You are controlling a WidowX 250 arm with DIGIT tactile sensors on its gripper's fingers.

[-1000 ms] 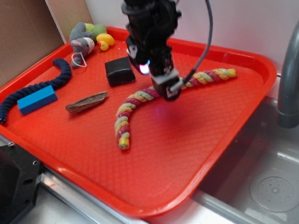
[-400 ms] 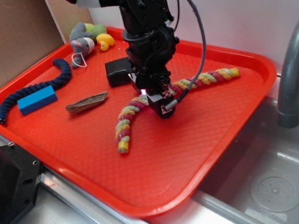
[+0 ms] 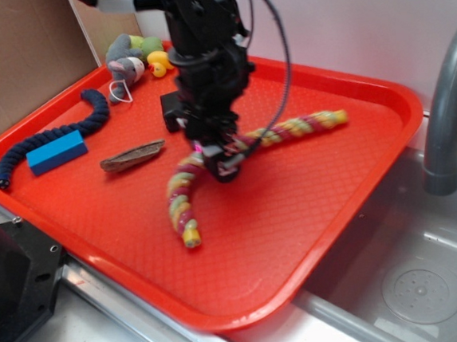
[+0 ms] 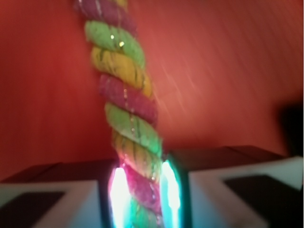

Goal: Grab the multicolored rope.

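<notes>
Beside the black block point(image 3: 172, 108), fingers point(image 4: 178, 190) clench the multicolored rope point(image 3: 184, 192).

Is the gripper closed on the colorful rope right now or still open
Shut on it. In the wrist view the multicolored rope is pinched between both fingers of the gripper, with no gap showing.

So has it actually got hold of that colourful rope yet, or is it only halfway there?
It has hold of it. Done: the claw has come down on the multicolored rope at its bend, and the wrist view shows the rope pinched between the two fingers. In hand: the rope's ends have shifted on the red tray compared with a second ago, so it is being dragged. Left: raising it clear; both ends seem to rest on the tray.
</notes>
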